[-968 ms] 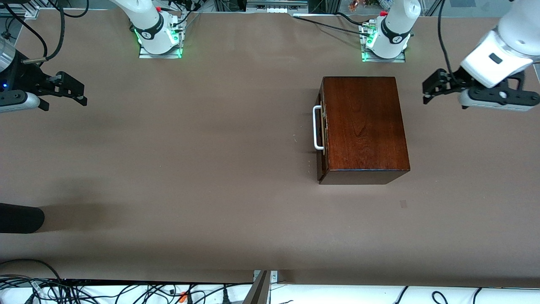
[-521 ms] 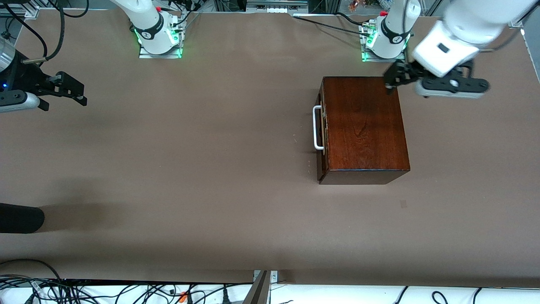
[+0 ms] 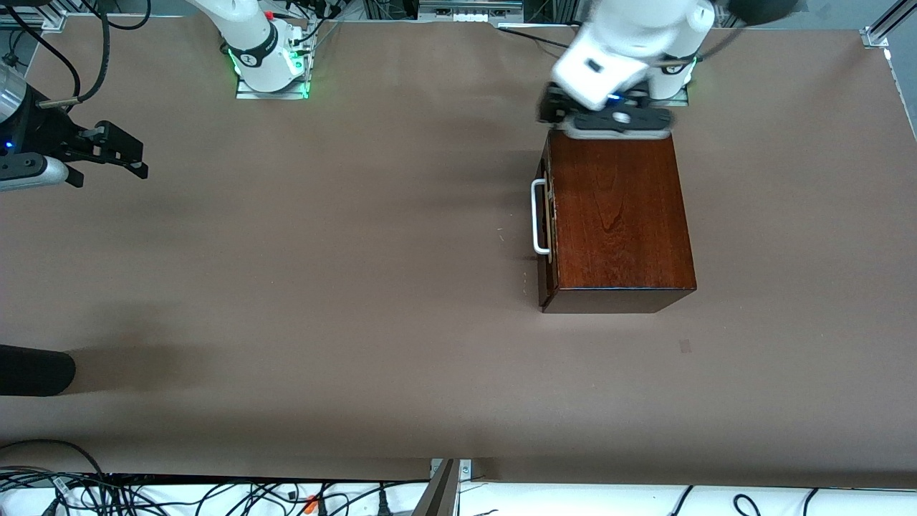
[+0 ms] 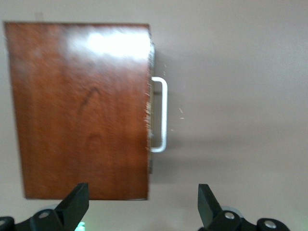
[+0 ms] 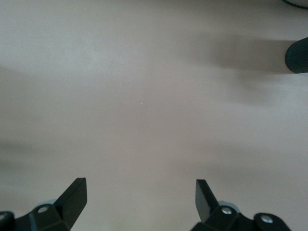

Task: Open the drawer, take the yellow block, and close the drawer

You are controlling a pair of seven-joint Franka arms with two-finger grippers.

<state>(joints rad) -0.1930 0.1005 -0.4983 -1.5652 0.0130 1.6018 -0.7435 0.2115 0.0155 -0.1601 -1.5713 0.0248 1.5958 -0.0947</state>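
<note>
Hanging over the edge of the wooden box nearest the arm bases, the left gripper is seen with its fingers spread wide and nothing between them. In the left wrist view the box top and the white handle are looked down upon from above. The drawer is shut, its dark front flush with the box and facing the right arm's end of the bench. The yellow block cannot be seen in any view. The right gripper is held at the right arm's end of the bench, over bare surface, well apart from the box; its fingers are parted fully and nothing is gripped. That arm waits.
</note>
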